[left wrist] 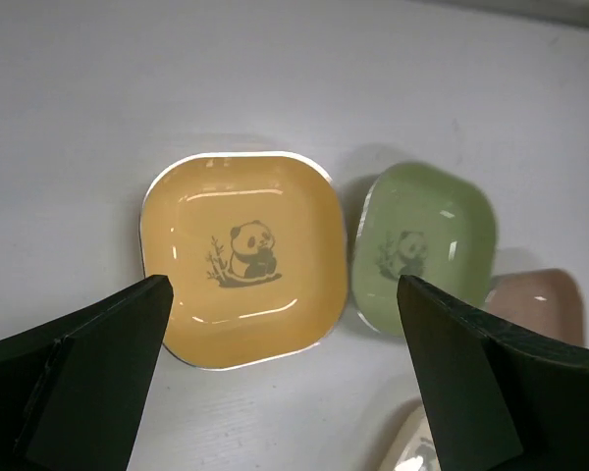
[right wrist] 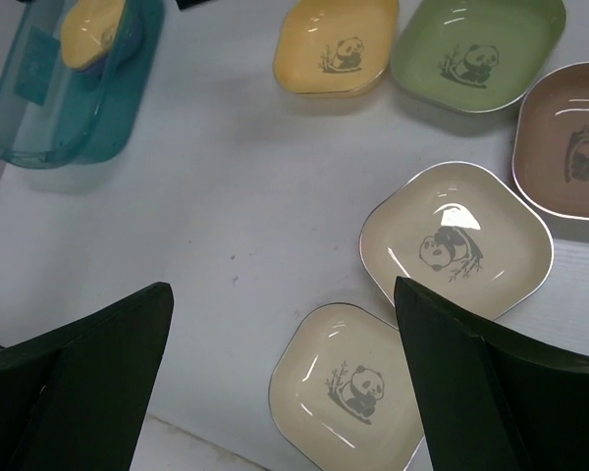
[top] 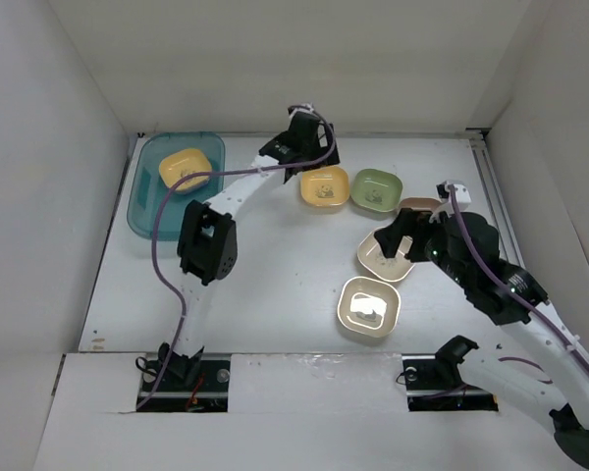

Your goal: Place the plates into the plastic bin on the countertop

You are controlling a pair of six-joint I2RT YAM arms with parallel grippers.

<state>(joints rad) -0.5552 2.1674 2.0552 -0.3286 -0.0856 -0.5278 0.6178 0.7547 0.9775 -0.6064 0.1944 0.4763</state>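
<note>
Top external view: plastic bin (top: 145, 211) holds one yellow plate (top: 185, 167); five remaining plates (top: 385, 255) lie right of the bin on the countertop (top: 275, 285). Left gripper (left wrist: 283, 287), jaws apart, hovers over the second yellow plate (left wrist: 240, 257); right gripper (right wrist: 283, 289), also spread, is empty.

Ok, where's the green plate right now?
The green plate lies on the far side of the countertop in the top view, between a yellow plate on its left and the brown plate on its right.
</note>
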